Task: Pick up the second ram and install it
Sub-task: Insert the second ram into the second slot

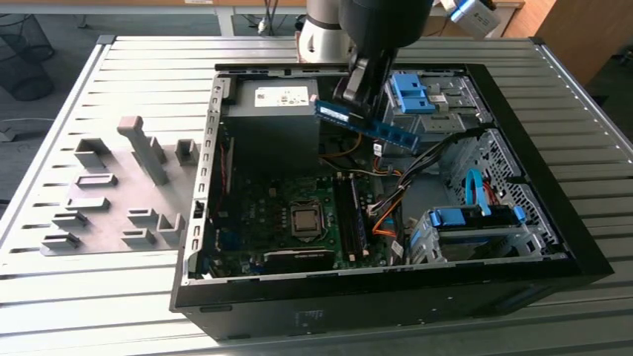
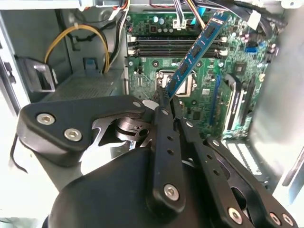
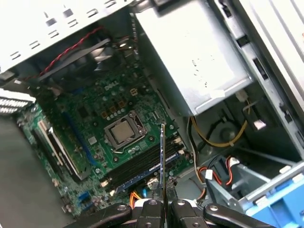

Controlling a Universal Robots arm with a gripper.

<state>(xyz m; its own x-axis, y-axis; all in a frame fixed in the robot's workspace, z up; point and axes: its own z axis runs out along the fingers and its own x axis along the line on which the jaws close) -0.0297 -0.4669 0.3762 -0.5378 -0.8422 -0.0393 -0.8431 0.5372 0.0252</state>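
Tool [image 2: 163,97] clamped on second ram [image 2: 195,51], tilted above green motherboard [image 2: 199,95].

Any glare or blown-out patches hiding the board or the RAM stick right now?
Exterior view: sun stripes the slatted table, case interior shaded, second ram clear in the gripper. First wrist view: the case wall is washed out, motherboard evenly lit. Second wrist view: the near foreground is overexposed, stick sharp.

Ribbed matt metal table [image 1: 118,67], grey matt plastic fixture blocks [image 1: 148,152], black case [image 1: 396,308] probably painted metal
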